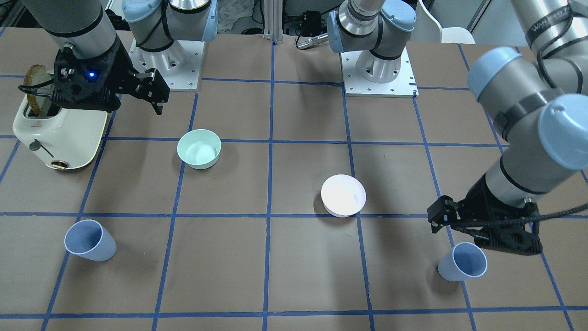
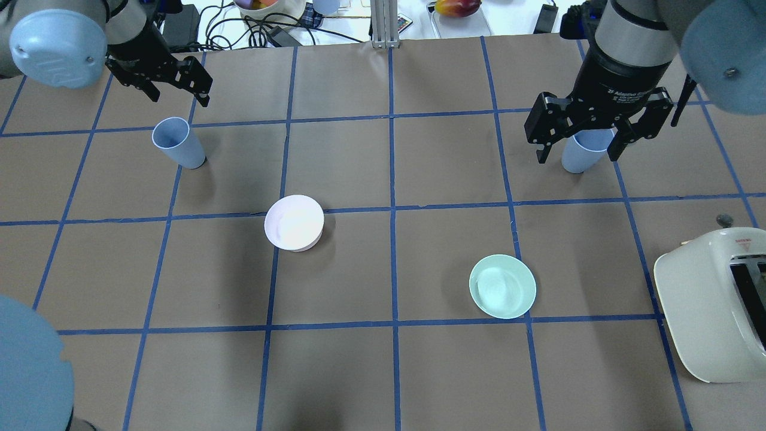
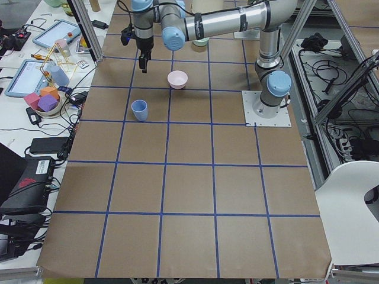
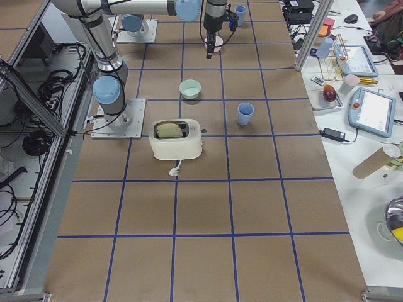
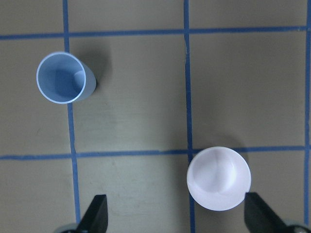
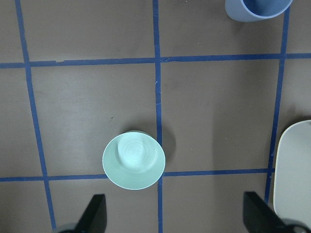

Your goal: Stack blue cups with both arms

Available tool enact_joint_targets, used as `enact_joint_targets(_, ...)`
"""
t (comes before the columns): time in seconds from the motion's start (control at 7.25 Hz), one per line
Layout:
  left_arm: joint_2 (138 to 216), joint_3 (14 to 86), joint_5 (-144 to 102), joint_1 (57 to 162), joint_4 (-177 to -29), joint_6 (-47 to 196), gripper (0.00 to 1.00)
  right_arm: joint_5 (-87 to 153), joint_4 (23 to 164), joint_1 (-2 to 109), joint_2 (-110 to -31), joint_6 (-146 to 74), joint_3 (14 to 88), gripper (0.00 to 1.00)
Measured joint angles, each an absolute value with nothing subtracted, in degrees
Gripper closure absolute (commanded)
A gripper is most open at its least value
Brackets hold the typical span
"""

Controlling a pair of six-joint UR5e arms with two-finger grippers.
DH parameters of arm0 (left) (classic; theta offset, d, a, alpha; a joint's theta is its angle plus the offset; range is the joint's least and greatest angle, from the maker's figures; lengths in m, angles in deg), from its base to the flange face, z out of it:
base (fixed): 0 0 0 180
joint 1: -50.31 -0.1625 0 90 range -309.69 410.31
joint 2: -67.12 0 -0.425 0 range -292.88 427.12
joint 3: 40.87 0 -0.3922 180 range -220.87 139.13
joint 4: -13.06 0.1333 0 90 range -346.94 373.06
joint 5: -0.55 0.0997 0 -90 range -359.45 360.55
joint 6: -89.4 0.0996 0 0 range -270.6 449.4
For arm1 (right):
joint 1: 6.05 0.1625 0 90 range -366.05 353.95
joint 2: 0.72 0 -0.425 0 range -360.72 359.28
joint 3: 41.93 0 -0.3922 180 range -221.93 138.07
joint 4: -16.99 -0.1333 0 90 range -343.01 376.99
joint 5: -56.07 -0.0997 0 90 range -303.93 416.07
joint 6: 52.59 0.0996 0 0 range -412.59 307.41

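Two pale blue cups stand upright and far apart on the brown table. One blue cup [image 2: 178,142] [image 1: 463,262] stands on my left side. My left gripper [image 2: 158,76] [image 1: 442,220] hangs open and empty just beyond this cup, and its wrist view shows the cup [image 5: 63,77] ahead at the upper left. The other blue cup [image 1: 89,240] [image 2: 579,154] stands on my right side. My right gripper [image 2: 589,129] [image 1: 154,97] is open and empty, held high over the table. Its wrist view shows that cup [image 6: 260,8] at the top edge.
A pale pink bowl [image 2: 294,222] [image 5: 218,178] sits left of centre. A mint-green bowl [image 2: 502,286] [image 6: 133,161] sits right of centre. A white toaster [image 2: 712,299] [image 1: 59,133] with a bread slice [image 1: 34,87] stands at my near right. Blue tape lines grid the table.
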State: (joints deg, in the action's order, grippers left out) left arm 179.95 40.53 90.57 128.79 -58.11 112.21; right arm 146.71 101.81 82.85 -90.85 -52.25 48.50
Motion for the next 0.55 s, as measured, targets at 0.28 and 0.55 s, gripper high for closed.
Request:
enact_joint_targets(0.28, 184.9, 40.5, 90.6, 126.8, -56.1, 115.1, 0.00, 146.8, 102.3, 80.6, -89.6, -52.7, 48.6, 0.00)
enact_joint_targets(0.55, 187.8, 40.5, 90.6, 126.5, -55.9, 115.2, 0.22, 147.4, 102.6, 77.5, -85.2, -53.1, 48.8, 0.00)
